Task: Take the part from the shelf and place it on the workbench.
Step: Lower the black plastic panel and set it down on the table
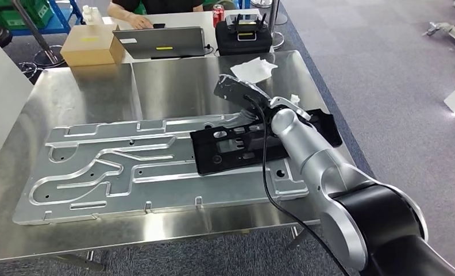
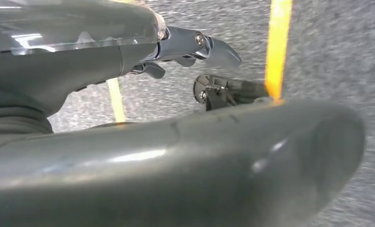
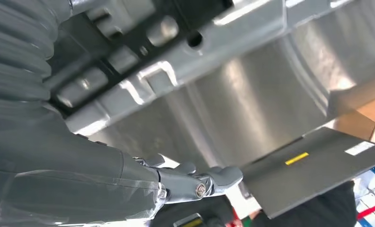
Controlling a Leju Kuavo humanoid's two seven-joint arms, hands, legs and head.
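The black part (image 1: 242,146) lies flat on the right end of a large machined aluminium plate (image 1: 127,172) on the steel workbench (image 1: 173,86). My right arm reaches over it from the near right. My right hand (image 1: 239,89) hovers just beyond the part's far edge, fingers stretched out and holding nothing. In the right wrist view the hand (image 3: 195,182) points across the bare steel with the black part (image 3: 204,12) behind it. My left hand (image 2: 190,47) hangs over grey carpet, fingers apart and holding nothing.
At the far side of the table stand a laptop (image 1: 159,41), a cardboard box (image 1: 90,46), a black case (image 1: 242,37) and a red can (image 1: 218,14). A white cloth (image 1: 254,69) lies just beyond my right hand. A person (image 1: 139,11) sits behind the laptop.
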